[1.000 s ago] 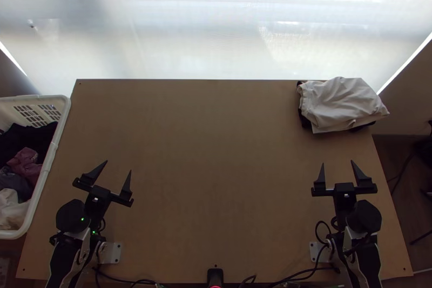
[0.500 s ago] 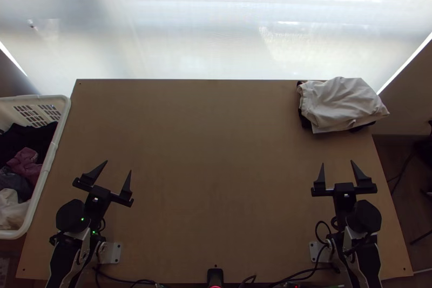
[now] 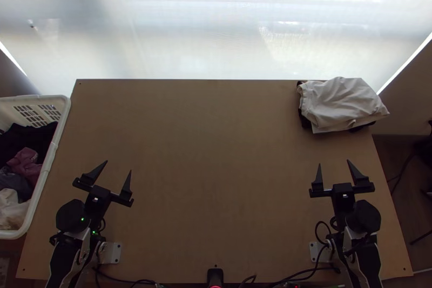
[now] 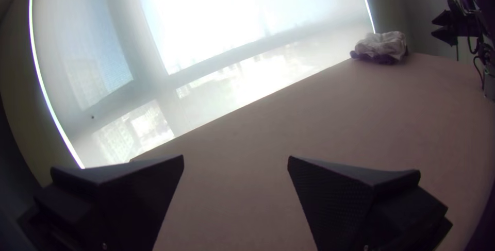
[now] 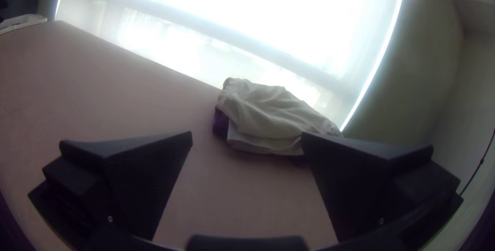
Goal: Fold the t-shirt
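One white plastic laundry basket (image 3: 63, 118) is standing along the left edge of the counter (image 3: 216, 153), with slots showing in its far wall. It is holding a loose heap: a black cloth (image 3: 24, 136) is lying toward the far end, a mauve cloth (image 3: 27, 163) is sitting bunched nearer, a dark grey cloth (image 3: 16, 182) is lying beside that, and an off-white cloth (image 3: 12, 209) is slumping at the near end.

At the counter's far right corner, a cream garment (image 3: 343, 104) is lying folded in a wrinkled, layered pad on top of a dark garment (image 3: 306, 122), whose edges are peeking out below. Which of these cloths is the t-shirt, I cannot tell.

The left gripper (image 3: 119, 166) is hovering over the near left part of the counter, its two fingers standing wide apart with nothing between them. The right gripper (image 3: 333, 162) is hovering over the near right part, its fingers also spreading wide and gripping nothing; in the right wrist view, the cream garment is lying well beyond their tips.

Compared with the previous top view, the right gripper is sitting slightly farther toward the middle of the counter, while the left gripper is keeping its place. The basket, its heap and the folded pile are staying as they were. Beyond the far edge, a pale blind (image 3: 216, 45) is glowing with daylight.
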Motion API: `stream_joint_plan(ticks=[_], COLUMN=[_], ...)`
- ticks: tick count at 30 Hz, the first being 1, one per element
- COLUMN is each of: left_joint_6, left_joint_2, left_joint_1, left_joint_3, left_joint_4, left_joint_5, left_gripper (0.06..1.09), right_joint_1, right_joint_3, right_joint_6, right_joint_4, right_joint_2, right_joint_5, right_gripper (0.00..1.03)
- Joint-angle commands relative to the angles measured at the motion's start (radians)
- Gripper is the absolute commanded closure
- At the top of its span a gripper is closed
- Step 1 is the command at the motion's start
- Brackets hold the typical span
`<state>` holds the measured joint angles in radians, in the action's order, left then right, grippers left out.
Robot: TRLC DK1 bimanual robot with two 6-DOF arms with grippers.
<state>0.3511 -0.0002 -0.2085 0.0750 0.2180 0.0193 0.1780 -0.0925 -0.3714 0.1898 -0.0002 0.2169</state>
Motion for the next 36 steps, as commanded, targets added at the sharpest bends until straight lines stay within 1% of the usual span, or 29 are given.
stream_joint_plan(ticks=[1,3,5,12,15,17,20,23,26,28,30,31,34,36], left_joint_6=[-0.034,-0.034,-0.034,-0.037,-0.006,0.005,-0.008,-0.081,-0.100,-0.118,-0.126,-0.138,-0.207,-0.268], left_joint_2=[0.000,0.000,-0.001,-0.001,-0.001,-0.001,-0.003,-0.003,-0.003,-0.001,0.009,0.028,0.147,0.218], left_joint_1=[-0.029,-0.034,-0.035,-0.083,-0.129,-0.088,-0.045,0.044,0.110,0.202,0.325,0.388,0.627,0.834], left_joint_3=[0.000,0.000,0.000,0.000,0.000,0.000,0.000,0.000,0.005,0.008,0.029,0.051,0.129,0.212], left_joint_4=[0.001,0.001,0.001,0.000,0.006,0.004,-0.029,-0.089,-0.129,-0.180,-0.221,-0.229,-0.247,-0.232], left_joint_5=[-0.033,-0.033,-0.033,-0.036,-0.039,-0.039,-0.032,-0.032,-0.032,-0.032,-0.032,-0.032,-0.032,-0.058], left_gripper=[0.10,0.10,0.10,0.10,0.10,0.10,0.10,0.10,0.10,0.10,0.11,0.11,0.11,0.11], right_joint_1=[0.002,0.021,0.043,0.060,0.071,0.075,0.132,0.138,0.129,0.103,0.097,0.087,0.060,0.038], right_joint_3=[-0.001,0.000,0.000,0.000,-0.001,0.000,0.000,0.000,-0.001,-0.003,-0.009,-0.018,-0.092,-0.193], right_joint_6=[0.002,0.037,0.038,0.043,0.049,0.054,0.049,0.017,0.011,-0.017,-0.067,-0.078,-0.072,-0.041], right_joint_4=[0.000,0.005,0.005,0.005,0.008,0.010,0.008,-0.007,-0.052,-0.112,-0.201,-0.230,-0.285,-0.282], right_joint_2=[0.000,0.000,0.000,0.000,0.000,0.000,0.000,0.048,0.134,0.149,0.169,0.197,0.351,0.476], right_joint_5=[-0.002,-0.017,-0.019,-0.021,-0.022,-0.022,-0.022,0.010,0.098,0.102,0.104,0.108,0.110,0.111], right_gripper=[0.05,0.05,0.05,0.05,0.04,0.05,0.05,0.05,0.05,0.05,0.05,0.05,0.05,0.05])
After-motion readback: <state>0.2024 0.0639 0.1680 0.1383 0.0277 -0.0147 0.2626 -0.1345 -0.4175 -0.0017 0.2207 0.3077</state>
